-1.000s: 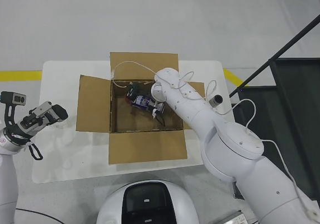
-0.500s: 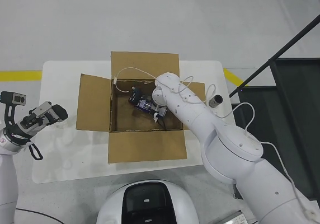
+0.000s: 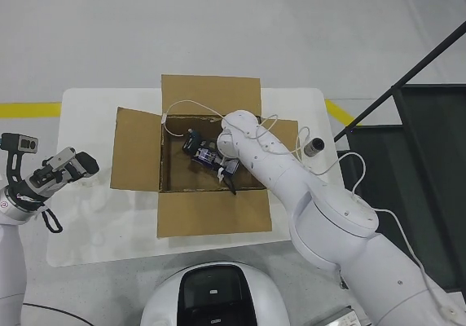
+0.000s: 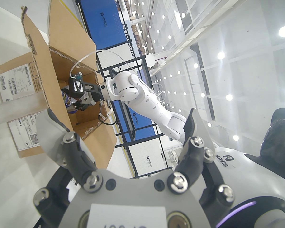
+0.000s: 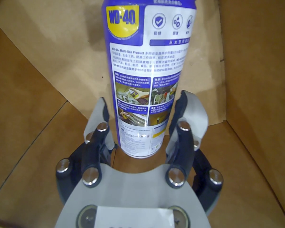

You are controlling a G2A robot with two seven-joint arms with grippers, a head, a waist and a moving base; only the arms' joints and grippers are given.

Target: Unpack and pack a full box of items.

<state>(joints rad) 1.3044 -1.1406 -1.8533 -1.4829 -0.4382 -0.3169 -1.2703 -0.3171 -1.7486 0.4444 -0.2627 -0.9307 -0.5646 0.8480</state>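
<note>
opening the right pincer (image 5: 142,103) around the can's base end, fingers loose on both sides, low inside the box (image 3: 135,151); the can pointing straight out from the pincer toward a side wall; holding the left pincer (image 4: 123,129) wide open and empty, well apart from the box, at the worktop's (image 3: 86,228) edge.

White right arm (image 3: 323,204), thin white cable (image 3: 188,102), black silver-screwed right gripper (image 5: 143,100).
</note>
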